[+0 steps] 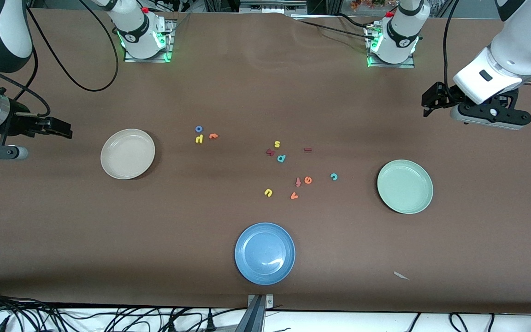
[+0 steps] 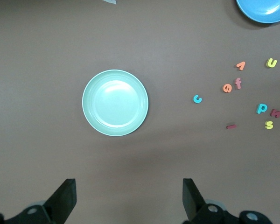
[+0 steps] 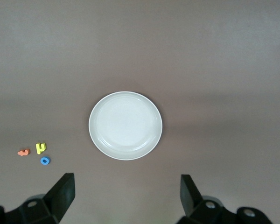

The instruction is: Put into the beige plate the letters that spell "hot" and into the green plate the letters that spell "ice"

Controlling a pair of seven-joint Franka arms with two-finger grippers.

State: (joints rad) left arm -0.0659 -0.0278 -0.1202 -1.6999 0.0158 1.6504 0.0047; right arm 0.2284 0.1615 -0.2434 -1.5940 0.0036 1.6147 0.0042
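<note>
Covering the whole table (image 1: 247, 92) is a plain brown sheet, creased a little near the arm bases; cables trail along the edges, and a small pale scrap (image 1: 401, 275) lies near the front camera.

Both arms wait at the ends of the table, raised over bare cloth. The left gripper (image 2: 128, 198) hangs with its fingers spread wide and nothing between them; the green plate (image 2: 115, 102) lies just ahead of it in its wrist view, empty. The "c" (image 2: 197, 99) is the letter closest to that plate, then the orange "e" (image 2: 227, 87) near a reddish "f" (image 2: 238, 83), and the dark red "i" (image 2: 231, 126) lying flat.

The right gripper (image 3: 126, 198) is likewise spread and empty, with the beige plate (image 3: 125, 125) just ahead of it, also empty. Beside that plate, toward the table's middle, sit the yellow "h" (image 3: 40, 148), the blue "o" (image 3: 45, 161) and the orange "t" (image 3: 23, 152), close together.

Three plates: beige, green and a blue plate (image 1: 265, 253), the blue one nearest the front camera. Twelve letters: three near the beige plate, nine in the middle cluster, which also holds a yellow "s" (image 1: 277, 144), a yellow "u" (image 1: 268, 192), a teal "p" (image 1: 281, 158), an orange "v" (image 1: 294, 196) and one more dark red letter (image 1: 270, 151).
</note>
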